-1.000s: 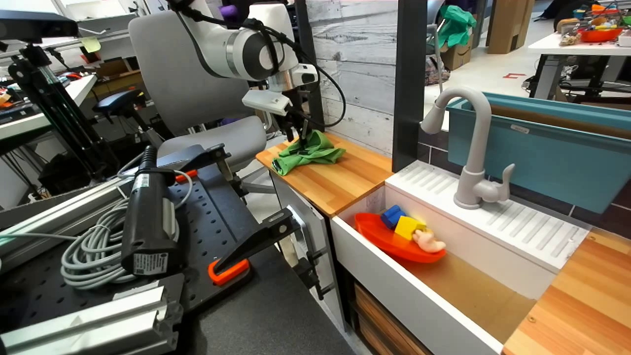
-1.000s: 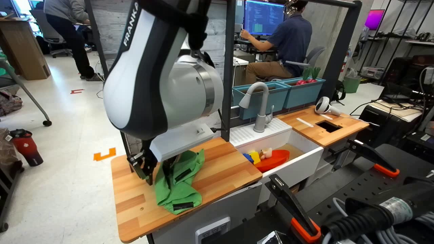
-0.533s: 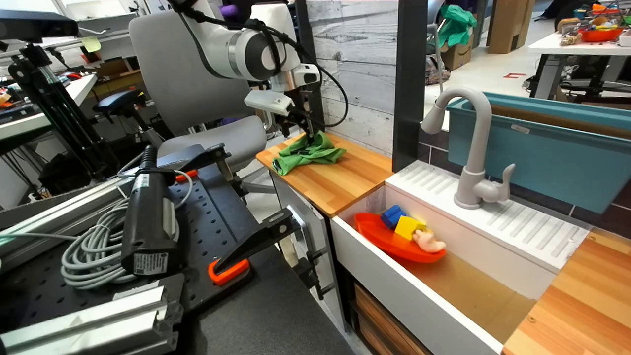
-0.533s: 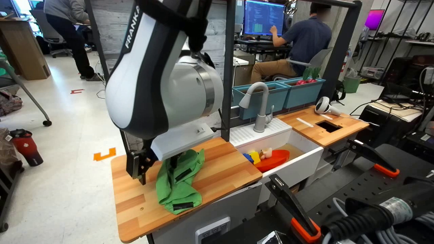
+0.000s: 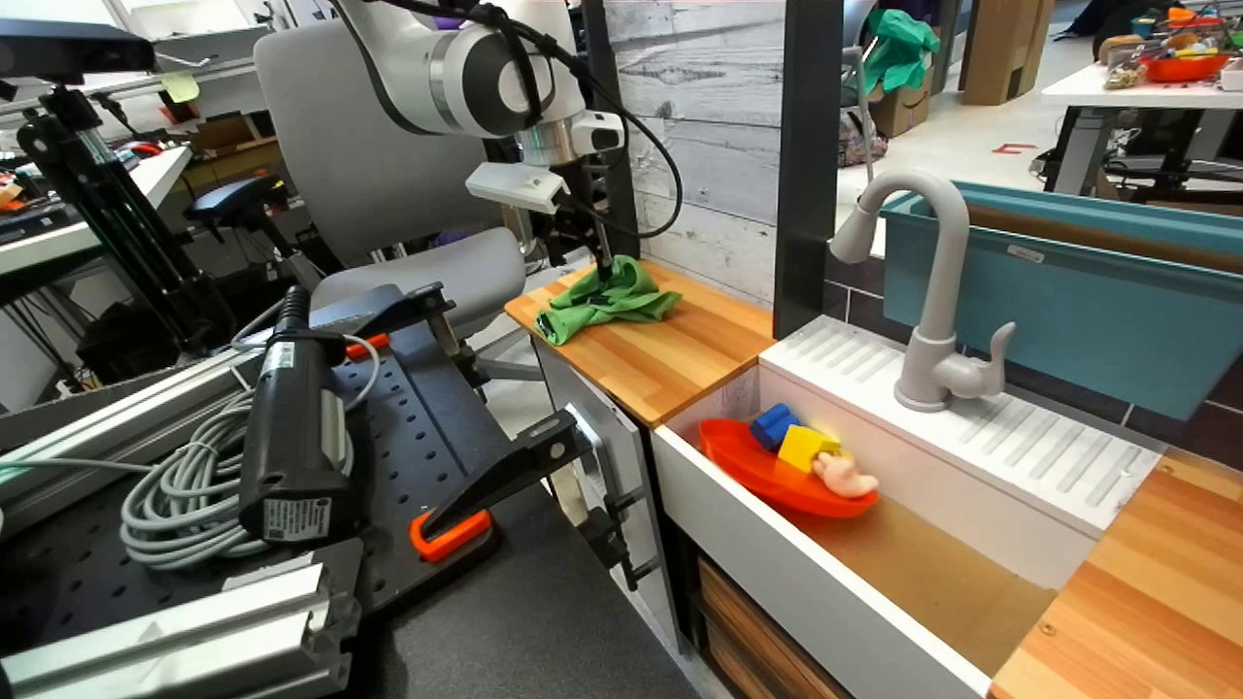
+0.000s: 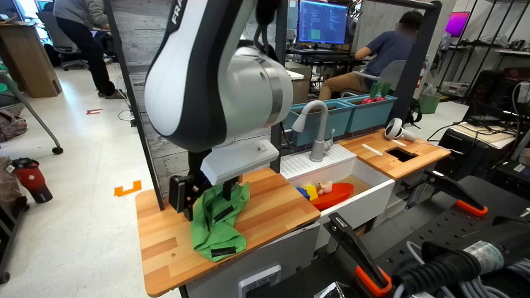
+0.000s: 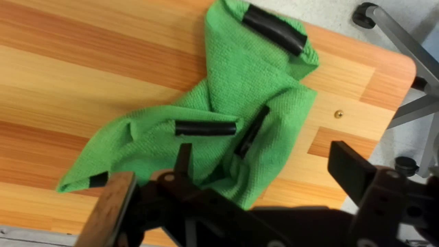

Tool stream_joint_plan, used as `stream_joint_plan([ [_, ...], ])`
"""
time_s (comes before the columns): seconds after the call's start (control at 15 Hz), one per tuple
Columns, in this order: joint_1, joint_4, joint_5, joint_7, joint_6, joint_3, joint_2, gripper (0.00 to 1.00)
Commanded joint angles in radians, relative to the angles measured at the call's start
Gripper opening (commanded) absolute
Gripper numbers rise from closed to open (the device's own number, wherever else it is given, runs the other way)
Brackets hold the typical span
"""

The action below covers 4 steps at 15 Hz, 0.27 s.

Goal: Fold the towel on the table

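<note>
My gripper [image 7: 262, 161] hid part of the green towel [image 7: 240, 75] in the wrist view; couldn't tell contact. My arm [image 6: 169, 82] was cut off up top in both exterior views. In an exterior view, standing person [image 6: 85, 45] was cropped, seated person's face [image 6: 405, 30] was blurred.

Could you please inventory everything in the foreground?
towel: one, green, on one tabletop
tabletops: two, brown, flanking sink
sink: one, white, between tabletops
tap: one, grey, at sink
toy boat: one, red, in sink
toys: at least three, blue, yellow, pink, in sink
planters: two, teal, behind tap
controller: one, white, on other tabletop
bench: one, black, facing sink
rails: multiple, silver, on bench
clamps: two, black and orange, on bench
cable: one, grey, on bench
tool: one, black, on bench
end effector: one, black, over towel
arm: one, mostly white, above towel
</note>
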Motion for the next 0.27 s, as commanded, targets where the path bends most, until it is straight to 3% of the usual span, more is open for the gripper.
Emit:
stream_joint_plan([
  [0.0,-0.010,-0.014,-0.013,0.009,-0.004,0.006,-0.011,1.00],
  [0.2,-0.009,-0.006,-0.013,0.009,-0.003,0.007,-0.002,1.00],
])
